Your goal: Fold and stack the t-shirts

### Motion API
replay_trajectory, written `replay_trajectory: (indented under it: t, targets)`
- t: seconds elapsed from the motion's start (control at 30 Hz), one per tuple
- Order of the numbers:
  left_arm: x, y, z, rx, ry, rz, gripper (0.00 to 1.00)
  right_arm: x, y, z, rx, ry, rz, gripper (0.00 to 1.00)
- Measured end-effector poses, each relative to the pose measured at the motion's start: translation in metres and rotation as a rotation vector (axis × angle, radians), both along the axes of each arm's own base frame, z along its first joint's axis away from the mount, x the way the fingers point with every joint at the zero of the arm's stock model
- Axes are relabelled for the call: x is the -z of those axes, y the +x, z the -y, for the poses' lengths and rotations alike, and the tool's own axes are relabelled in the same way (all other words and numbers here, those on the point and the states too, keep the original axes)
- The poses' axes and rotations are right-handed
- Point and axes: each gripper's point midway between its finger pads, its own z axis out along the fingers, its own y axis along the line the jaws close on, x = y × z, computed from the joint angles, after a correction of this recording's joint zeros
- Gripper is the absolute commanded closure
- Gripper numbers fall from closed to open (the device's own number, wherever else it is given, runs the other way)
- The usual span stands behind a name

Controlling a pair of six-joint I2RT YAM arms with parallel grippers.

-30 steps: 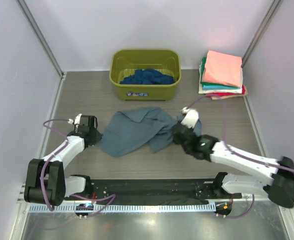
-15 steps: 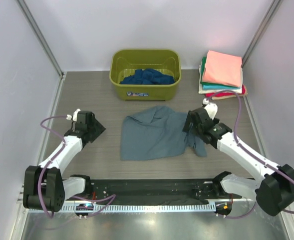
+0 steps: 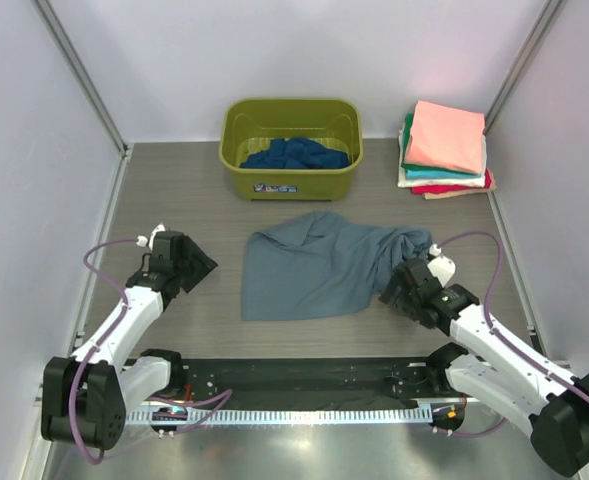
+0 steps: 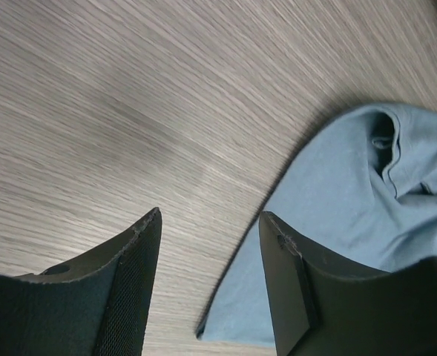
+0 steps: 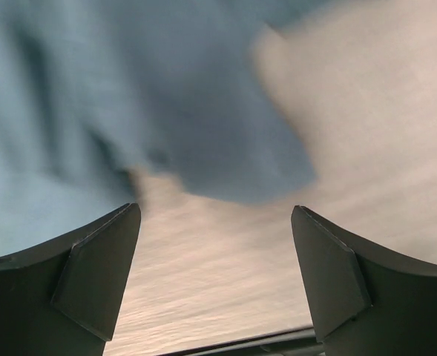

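Observation:
A dusty grey-blue t-shirt (image 3: 314, 268) lies roughly spread on the table's middle, bunched at its right end. My left gripper (image 3: 200, 266) is open, left of the shirt and apart from it. In the left wrist view, the left gripper (image 4: 209, 222) has only table and the shirt's (image 4: 344, 200) edge beyond it. My right gripper (image 3: 398, 291) is open at the shirt's bunched right end. In the right wrist view, the right gripper (image 5: 215, 216) holds nothing and the shirt (image 5: 166, 89) lies just ahead. A navy t-shirt (image 3: 294, 155) sits in the tub. The folded stack has salmon (image 3: 446, 135) on top.
The olive-green tub (image 3: 292, 186) stands at the back centre. The folded stack sits at the back right, with teal (image 3: 407, 137), white (image 3: 410, 180) and red (image 3: 456, 188) edges showing. Walls close in the left, back and right sides.
Both grippers opened and let go of the grey-blue shirt, which dropped and spread on the table. The left arm rose a little. The right arm swung toward the near right.

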Motion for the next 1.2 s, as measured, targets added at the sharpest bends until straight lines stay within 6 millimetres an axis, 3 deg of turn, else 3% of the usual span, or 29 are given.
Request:
replay_trajectory:
  t: [0.13, 0.3, 0.4, 0.43, 0.5, 0.7, 0.8, 1.03, 1.1, 1.2]
  targets:
    - [0.002, -0.005, 0.015, 0.055, -0.017, -0.010, 0.44, 0.023, -0.021, 0.014, 0.111, -0.002, -0.068, 0.12]
    - [0.008, -0.013, 0.034, 0.120, -0.034, -0.042, 0.44, 0.025, -0.019, 0.021, 0.203, -0.006, -0.056, 0.16]
    - [0.015, -0.019, 0.040, 0.140, -0.035, -0.064, 0.45, 0.035, -0.018, 0.024, 0.226, -0.032, -0.073, 0.33]
    - [0.017, -0.021, 0.041, 0.144, -0.034, -0.071, 0.45, 0.039, -0.019, 0.026, 0.233, -0.047, -0.083, 0.42]
    - [0.021, -0.024, 0.042, 0.148, -0.033, -0.085, 0.46, 0.041, -0.016, 0.029, 0.246, -0.064, -0.079, 0.45]
    - [0.023, -0.028, 0.045, 0.167, -0.034, -0.094, 0.46, 0.041, -0.005, 0.032, 0.267, -0.070, -0.044, 0.47]
    - [0.020, -0.030, 0.047, 0.173, -0.034, -0.088, 0.47, 0.034, -0.001, 0.029, 0.251, -0.049, -0.007, 0.42]
    - [0.021, -0.034, 0.044, 0.169, -0.016, -0.098, 0.48, -0.028, 0.016, 0.026, 0.254, 0.126, 0.298, 0.39]
    - [0.022, -0.035, 0.044, 0.171, -0.010, -0.100, 0.48, -0.027, 0.016, 0.028, 0.267, 0.114, 0.293, 0.39]
    - [0.022, -0.034, 0.045, 0.174, -0.001, -0.103, 0.48, -0.003, 0.009, 0.033, 0.279, 0.043, 0.187, 0.39]
